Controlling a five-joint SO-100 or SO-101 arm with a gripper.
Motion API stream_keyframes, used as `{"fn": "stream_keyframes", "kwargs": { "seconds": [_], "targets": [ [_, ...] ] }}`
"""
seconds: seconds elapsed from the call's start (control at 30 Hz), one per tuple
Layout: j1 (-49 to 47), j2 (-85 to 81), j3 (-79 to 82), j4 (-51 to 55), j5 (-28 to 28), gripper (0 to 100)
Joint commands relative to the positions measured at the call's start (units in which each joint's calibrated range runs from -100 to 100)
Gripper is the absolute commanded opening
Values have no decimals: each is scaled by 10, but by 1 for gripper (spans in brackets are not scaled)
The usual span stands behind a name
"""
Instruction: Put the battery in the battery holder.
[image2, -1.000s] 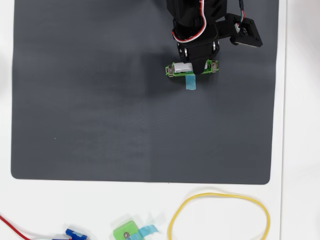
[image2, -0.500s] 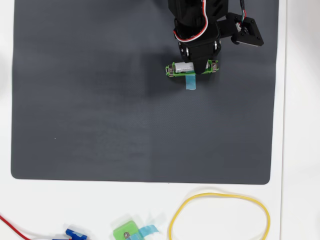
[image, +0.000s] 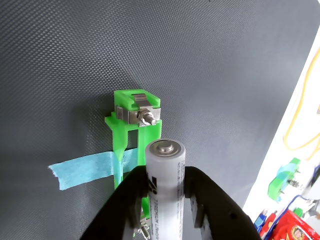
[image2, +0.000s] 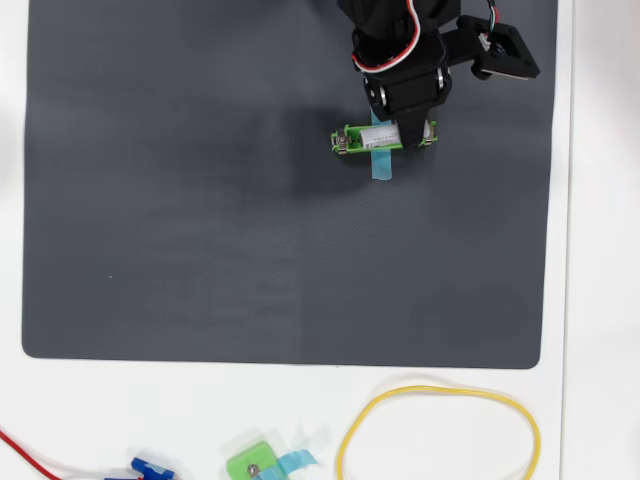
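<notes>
In the wrist view my black gripper (image: 165, 192) is shut on the white battery (image: 165, 187), held lengthwise just above the bright-green battery holder (image: 136, 120). The holder's far metal contact (image: 143, 116) shows past the battery's tip. A light-blue tape strip (image: 85, 170) crosses the holder. In the overhead view the arm covers the right part of the holder (image2: 350, 140), the battery (image2: 386, 132) lies along it under the gripper (image2: 405, 125), and the tape (image2: 380, 165) sticks out below. Whether the battery touches the holder I cannot tell.
The holder sits on a dark grey mat (image2: 200, 200) on a white table. Off the mat's front edge lie a yellow rubber-band loop (image2: 440, 430), a small squarish green piece with blue tape (image2: 255, 465) and red wire with a blue connector (image2: 150, 467).
</notes>
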Motion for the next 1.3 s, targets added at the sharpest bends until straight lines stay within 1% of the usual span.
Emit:
{"fn": "stream_keyframes", "kwargs": {
  "seconds": [0.0,0.4,1.27],
  "targets": [
    [-4,-13,-3,-8,4,0],
    [-4,28,-11,-9,5,0],
    [-6,21,-8,-9,6,0]
  ]
}}
